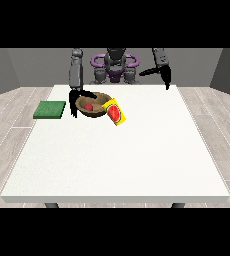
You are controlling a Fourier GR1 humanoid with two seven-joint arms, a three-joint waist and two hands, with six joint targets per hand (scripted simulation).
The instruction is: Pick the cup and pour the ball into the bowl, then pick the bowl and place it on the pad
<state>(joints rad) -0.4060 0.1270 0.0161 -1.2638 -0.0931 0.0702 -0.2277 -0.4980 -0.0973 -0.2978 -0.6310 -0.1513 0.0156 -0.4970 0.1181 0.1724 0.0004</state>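
Cup [115, 112] tipped against bowl [93, 105], pad [50, 109] beside.

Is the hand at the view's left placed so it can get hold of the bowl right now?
Probably yes. The hand at the view's left is already at the bowl's left rim, nothing between them. The cup lies tilted against the bowl's right side, away from that hand.

No readable text anywhere — the yellow cup [115, 112], lying tipped against the bowl's right side, across from the robot hand [76, 101] at the view's left, bears a red mark, but no letters or numbers can be made out.
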